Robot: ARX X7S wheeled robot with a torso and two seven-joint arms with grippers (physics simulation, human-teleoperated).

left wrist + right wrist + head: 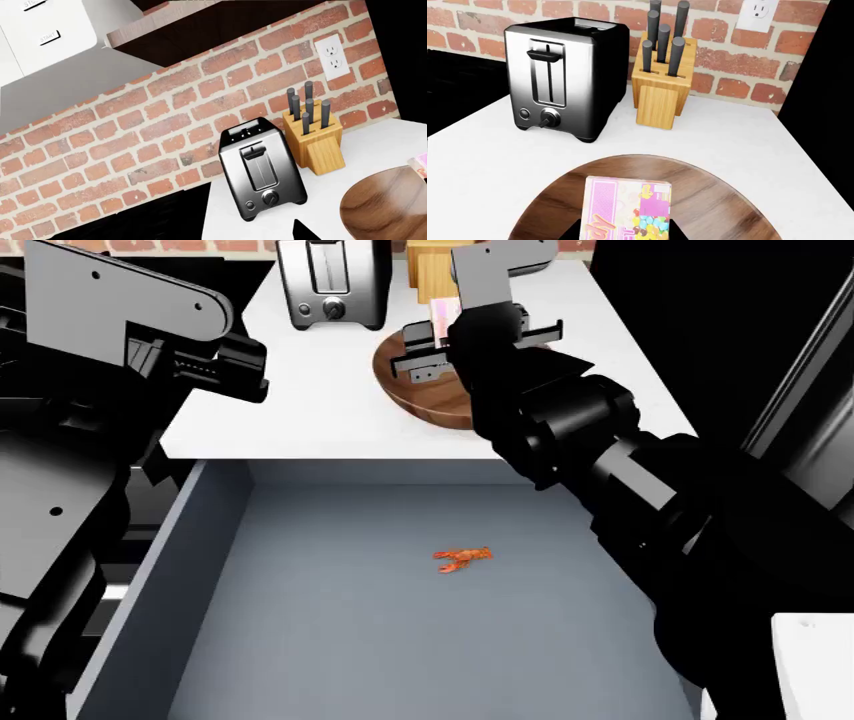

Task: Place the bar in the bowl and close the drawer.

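Two fingers of the right gripper [424,352] are clamped on the bar [626,211], a flat pink packet with printed candy colours, and they hold it just above the wooden bowl [720,200]. The bar is tilted and not yet resting in the bowl, so I judge that a release from here may let it slide on the smooth curved wood, or tip over the low rim if the gripper is not centred. The bowl is wide, shallow and brown with clear grain. Behind the bowl stands a shiny metal toaster [564,77] with a black lever and knob, and beside the toaster a pale wooden knife block [660,95] with dark handles, before a red brick wall [120,145]. The white counter [294,410] looks hard and slippery. In front of the bowl the grey-blue drawer [214,640] is wide open, with a tiny orange lobster [462,558] inside. The left gripper [220,365] waits well to the left of the bowl; whether it is apart I cannot tell. The drawer could catch an arm when it is pushed shut.
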